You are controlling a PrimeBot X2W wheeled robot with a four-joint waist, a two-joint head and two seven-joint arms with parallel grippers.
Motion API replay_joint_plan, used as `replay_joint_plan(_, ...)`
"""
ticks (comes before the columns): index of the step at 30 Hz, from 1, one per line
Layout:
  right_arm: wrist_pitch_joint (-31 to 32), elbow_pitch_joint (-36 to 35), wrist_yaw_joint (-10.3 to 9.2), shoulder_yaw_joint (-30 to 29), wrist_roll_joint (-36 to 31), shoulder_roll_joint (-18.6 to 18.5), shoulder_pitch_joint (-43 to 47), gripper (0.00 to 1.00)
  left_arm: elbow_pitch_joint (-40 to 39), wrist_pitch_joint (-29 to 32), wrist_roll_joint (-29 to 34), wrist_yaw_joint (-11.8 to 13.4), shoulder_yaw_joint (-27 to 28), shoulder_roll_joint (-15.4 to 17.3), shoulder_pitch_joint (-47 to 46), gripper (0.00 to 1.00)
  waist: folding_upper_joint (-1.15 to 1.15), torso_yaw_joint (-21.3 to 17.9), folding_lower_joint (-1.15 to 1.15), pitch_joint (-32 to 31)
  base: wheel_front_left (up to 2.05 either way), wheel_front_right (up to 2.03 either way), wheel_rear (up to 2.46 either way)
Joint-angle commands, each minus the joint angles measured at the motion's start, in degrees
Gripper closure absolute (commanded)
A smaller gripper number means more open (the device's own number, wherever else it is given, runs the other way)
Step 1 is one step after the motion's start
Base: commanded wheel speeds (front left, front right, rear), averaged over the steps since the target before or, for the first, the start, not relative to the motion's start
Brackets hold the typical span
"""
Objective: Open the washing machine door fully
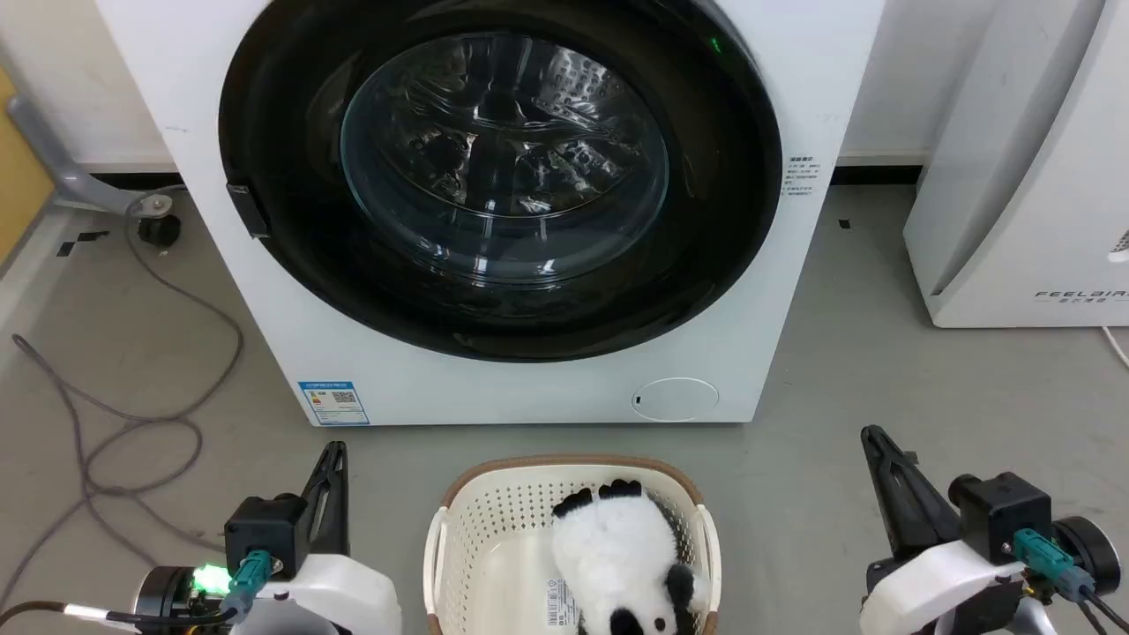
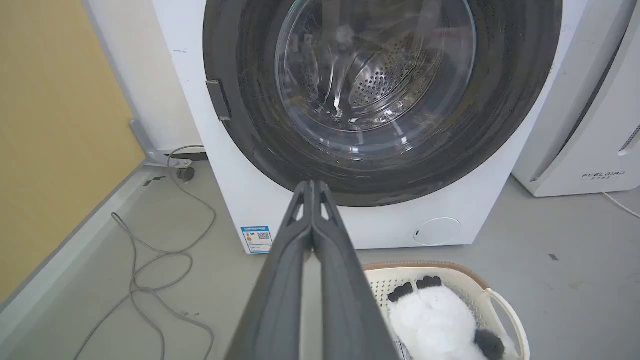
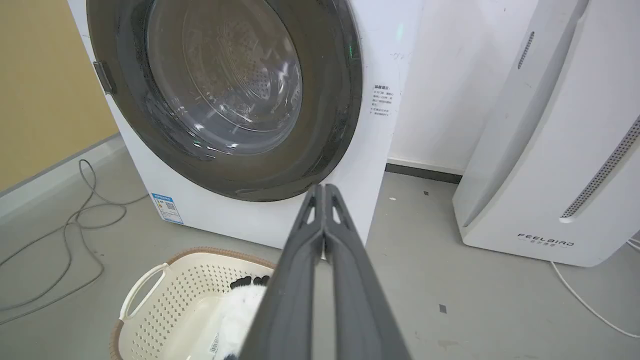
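Glossy round washing machine door [image 1: 503,159] (bulging clear glass centre) sits closed; left gripper [image 2: 312,186], right gripper [image 3: 325,189] jaws clenched, empty.

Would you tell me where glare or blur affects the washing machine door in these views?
Head view: sharp; white reflections streak the glass of the washing machine door. Left wrist view: its black ring looks hazy grey, and the left gripper softens near the lens. Right wrist view: same haze, right gripper likewise soft.

Left tool [image 1: 335,448], right tool [image 1: 871,435]: both closed
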Motion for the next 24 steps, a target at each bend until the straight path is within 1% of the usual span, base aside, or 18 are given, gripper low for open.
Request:
replay_joint_plan(1, 0.03, -0.23, 0.05, -0.17, -0.44, 0.05, 0.40, 1.00, -0.26, 0.02, 0.16, -0.26, 0.13, 0.00, -0.89, 1.00, 0.00, 0.00, 0.00, 0.00, 0.00, 0.00, 0.00)
replay_joint_plan(5, 0.03, -0.23, 0.05, -0.17, -0.44, 0.05, 0.40, 1.00, -0.26, 0.02, 0.16, -0.26, 0.13, 0.00, -0.89, 1.00, 0.00, 0.00, 0.00, 0.00, 0.00, 0.00, 0.00)
replay_joint_plan(6, -0.01, 0.01, 0.00, 0.02, 0.02, 0.00, 0.00, 0.00, 0.01, 0.00, -0.02, 0.02, -0.01, 0.00, 0.02, 0.00, 0.00, 0.00, 0.00, 0.00, 0.00, 0.00, 0.00)
replay_joint_plan(17, -0.89, 0.20, 0.00, -0.03, 0.29, 0.00, 0.32, 0.00, 0.62, -0.96, -0.69, -0.24, -0.48, 0.00, -0.14, 0.00, 0.00, 0.03, 0.00, 0.00, 0.00, 0.00, 0.00)
replay_joint_plan(19, -1.13, 0.24, 0.00, -0.04, 0.45, 0.00, 0.41, 1.00, 0.79, -1.20, -0.92, -0.32, -0.60, 0.00, -0.20, 0.00, 0.00, 0.05, 0.00, -0.01, 0.00, 0.00, 0.00)
replay_joint_plan(24, -1.68, 0.39, 0.01, -0.10, 0.87, 0.01, 0.61, 1.00, 1.14, -1.81, -1.49, -0.49, -0.91, 0.00, -0.33, 0.00, 0.00, 0.10, 0.00, 0.00, 0.00, 0.00, 0.00)
